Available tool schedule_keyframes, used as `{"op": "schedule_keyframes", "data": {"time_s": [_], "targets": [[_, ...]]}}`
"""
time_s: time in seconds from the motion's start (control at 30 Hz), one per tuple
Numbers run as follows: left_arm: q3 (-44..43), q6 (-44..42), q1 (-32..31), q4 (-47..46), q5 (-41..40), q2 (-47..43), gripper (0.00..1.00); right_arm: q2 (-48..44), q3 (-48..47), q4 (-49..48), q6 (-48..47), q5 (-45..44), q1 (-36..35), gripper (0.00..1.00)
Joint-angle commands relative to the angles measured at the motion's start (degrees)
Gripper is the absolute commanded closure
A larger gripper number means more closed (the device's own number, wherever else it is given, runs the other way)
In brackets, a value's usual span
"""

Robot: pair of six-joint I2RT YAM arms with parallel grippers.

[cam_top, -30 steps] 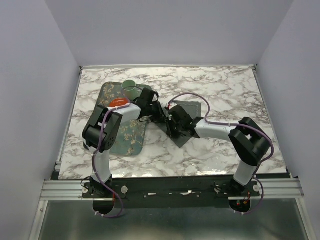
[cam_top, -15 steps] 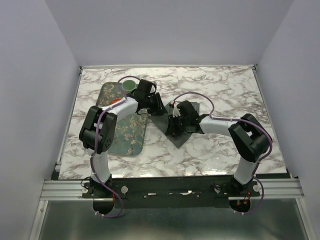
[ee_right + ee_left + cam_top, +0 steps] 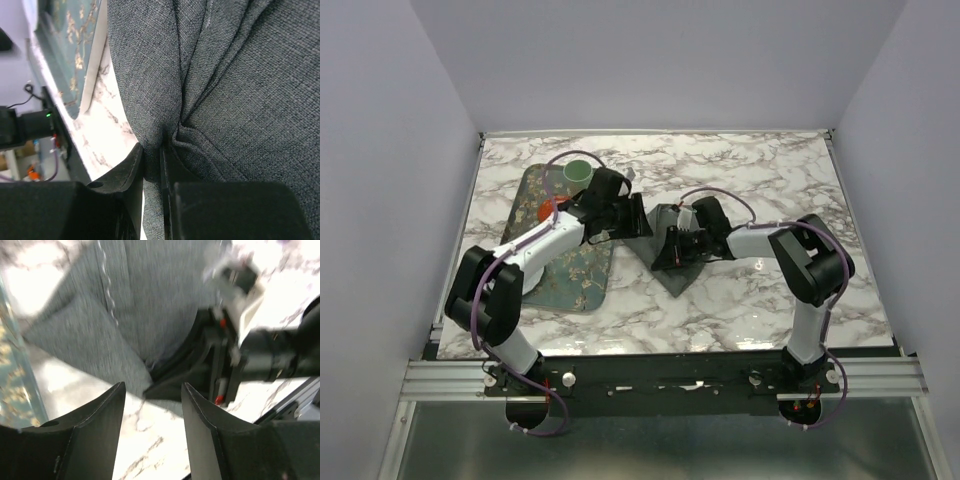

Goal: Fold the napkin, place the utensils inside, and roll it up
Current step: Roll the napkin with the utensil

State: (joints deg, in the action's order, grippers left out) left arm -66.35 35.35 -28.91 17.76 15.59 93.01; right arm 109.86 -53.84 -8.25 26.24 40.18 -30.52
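The dark grey napkin lies bunched on the marble table, right of the tray. My right gripper is shut on a fold of it. The right wrist view shows the cloth pinched between the fingers of that gripper. My left gripper is open and empty just beyond the napkin's left edge. In the left wrist view this gripper hovers over bare marble, with the napkin ahead of it. No utensils show in any view.
The green floral tray lies left of the napkin; it also shows in the right wrist view. A green cup stands at the tray's far end and a red object lies on the tray under the left arm.
The left arm's elbow has swung out to the left while its gripper stays near the napkin's left edge. The right arm has shifted, still holding the cloth.
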Motion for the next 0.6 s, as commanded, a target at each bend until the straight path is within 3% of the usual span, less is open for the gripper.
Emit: {"op": "schedule_keyframes", "data": {"time_s": [0.0,0.1,0.17,0.33,0.57], "targets": [[4.99,2.6,-4.84,2.11,-5.65,-1.34,0.42,6.06,5.5,8.78,1.7,4.72,2.22,0.99],[6.14,5.42,-7.65,0.09,-7.5,0.4,0.41,7.38,7.17,4.3,4.08,7.97,4.15,0.99],[6.67,9.55,-8.1,-0.53,-8.39,1.2,0.34,7.47,7.96,3.51,4.78,8.33,5.03,0.99],[11.67,17.19,-8.62,-4.39,-11.46,-0.55,0.32,6.33,9.19,2.01,5.49,8.51,5.3,0.99],[11.51,26.95,-8.62,-4.4,-11.02,3.49,0.31,5.54,9.2,1.4,5.49,8.24,5.3,0.99]]}}
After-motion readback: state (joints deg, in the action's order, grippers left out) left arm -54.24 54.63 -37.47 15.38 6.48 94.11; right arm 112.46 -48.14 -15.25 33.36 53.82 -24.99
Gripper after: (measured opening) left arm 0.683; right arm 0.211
